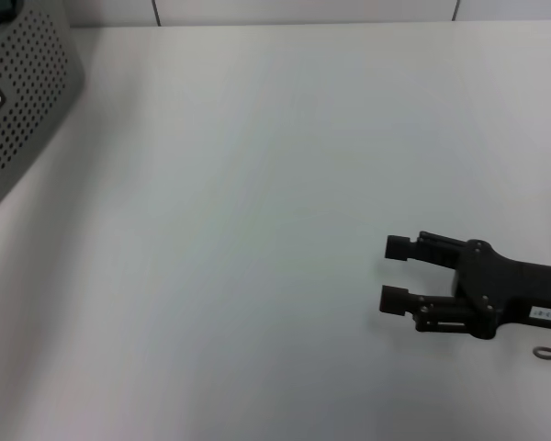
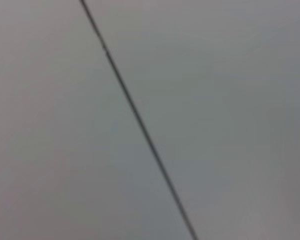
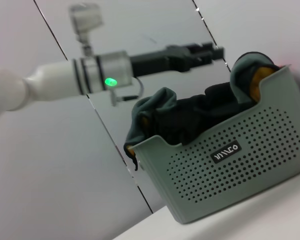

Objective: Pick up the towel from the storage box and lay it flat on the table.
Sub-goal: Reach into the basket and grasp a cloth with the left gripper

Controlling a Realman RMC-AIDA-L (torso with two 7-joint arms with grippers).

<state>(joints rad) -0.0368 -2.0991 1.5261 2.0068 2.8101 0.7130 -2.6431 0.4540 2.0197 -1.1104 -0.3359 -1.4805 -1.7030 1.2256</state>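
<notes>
Looks like we're at the reach-in stage: the towel (image 3: 190, 112) is bunched up inside the storage box (image 3: 230, 165), left gripper (image 3: 210, 51) hovering above it (can't tell its finger state), right gripper (image 1: 397, 274) parked spread open over the table (image 1: 257, 230), so next it needs a dip and pinch.

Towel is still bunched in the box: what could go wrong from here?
1. The towel is crumpled, with folds draped over the box rim; a pinch may catch one layer only, so it could come out twisted rather than flat.
2. The left gripper is beyond the box, above the towel; a snagged fold might drag or tip the box near the table edge.
3. The right gripper, open and low over the table, may sit where the towel should be spread.
</notes>
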